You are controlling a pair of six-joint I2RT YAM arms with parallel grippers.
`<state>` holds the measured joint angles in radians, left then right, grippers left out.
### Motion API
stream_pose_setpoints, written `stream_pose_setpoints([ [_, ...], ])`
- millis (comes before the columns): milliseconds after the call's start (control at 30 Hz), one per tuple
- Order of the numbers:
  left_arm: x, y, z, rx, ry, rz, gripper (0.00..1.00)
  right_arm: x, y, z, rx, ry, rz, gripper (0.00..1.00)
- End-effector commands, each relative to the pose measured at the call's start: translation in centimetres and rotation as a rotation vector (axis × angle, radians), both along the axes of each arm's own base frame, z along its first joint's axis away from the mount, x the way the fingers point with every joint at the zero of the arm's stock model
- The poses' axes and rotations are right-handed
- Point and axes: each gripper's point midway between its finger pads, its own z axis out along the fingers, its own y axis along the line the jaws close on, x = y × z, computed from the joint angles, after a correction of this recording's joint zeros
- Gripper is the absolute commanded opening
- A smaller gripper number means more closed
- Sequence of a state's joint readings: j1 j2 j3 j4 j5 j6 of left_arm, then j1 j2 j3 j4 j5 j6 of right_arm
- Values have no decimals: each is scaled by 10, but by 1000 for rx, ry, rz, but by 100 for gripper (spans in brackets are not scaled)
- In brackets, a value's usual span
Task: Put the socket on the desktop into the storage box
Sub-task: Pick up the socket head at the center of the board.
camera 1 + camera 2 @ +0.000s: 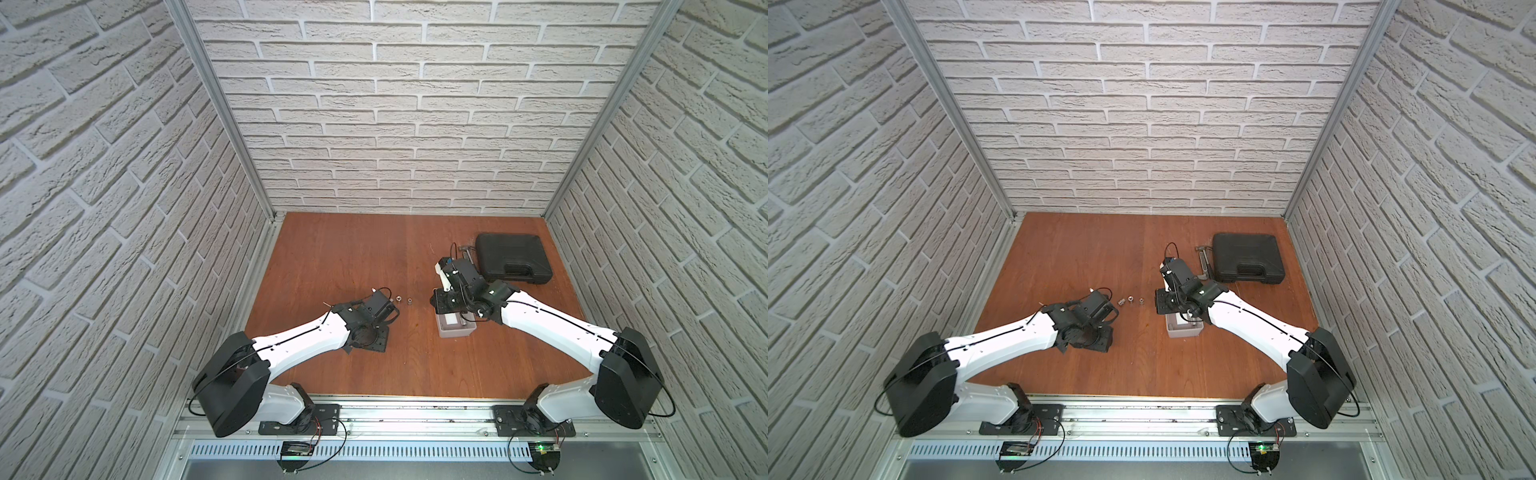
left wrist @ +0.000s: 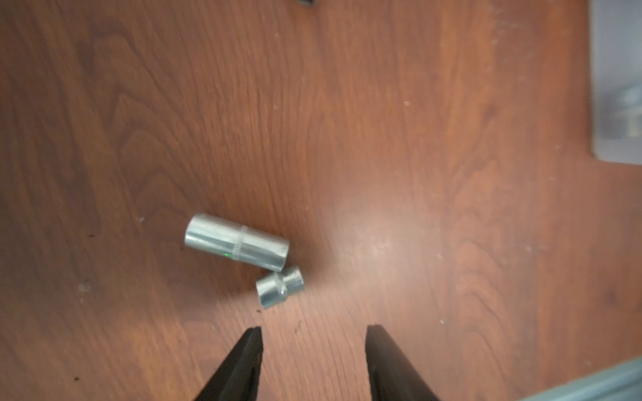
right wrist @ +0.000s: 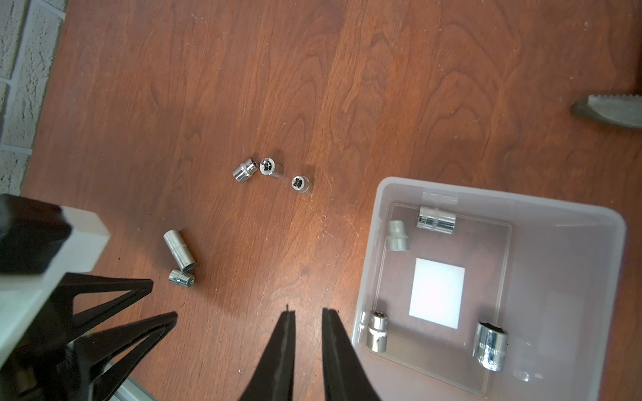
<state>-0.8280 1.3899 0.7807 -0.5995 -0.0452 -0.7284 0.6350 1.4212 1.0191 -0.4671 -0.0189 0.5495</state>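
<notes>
Two end effectors hang empty: left end effector (image 2: 314,328) apart near a long socket (image 2: 236,247), right end effector (image 3: 309,310) slightly apart beside the storage box (image 3: 375,260).

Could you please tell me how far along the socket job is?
Done: at least four sockets lie in the box. In hand: nothing; the left gripper hangs open by a long socket and a short socket, and the right gripper is slightly open and empty. Left: those two and three more sockets on the desktop.
</notes>
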Motion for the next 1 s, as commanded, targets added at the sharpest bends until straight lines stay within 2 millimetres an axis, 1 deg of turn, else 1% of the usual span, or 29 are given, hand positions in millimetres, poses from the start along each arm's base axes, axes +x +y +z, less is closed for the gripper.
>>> stream_pose_setpoints([
  [0, 9, -1, -5, 40, -19, 29, 52, 3, 0, 6, 3, -32, -6, 21],
  [100, 10, -3, -10, 64, -6, 29, 51, 2, -2, 5, -1, -30, -5, 21],
  [400, 14, 1, -12, 116, -29, 51, 51, 3, -1, 3, -1, -30, -2, 21],
  [633, 16, 2, -18, 152, -18, 54, 47, 3, -1, 1, -7, -28, 2, 21],
  [967, 5, 5, -24, 163, 16, 60, 45, 3, -1, 0, -11, -27, 0, 21],
])
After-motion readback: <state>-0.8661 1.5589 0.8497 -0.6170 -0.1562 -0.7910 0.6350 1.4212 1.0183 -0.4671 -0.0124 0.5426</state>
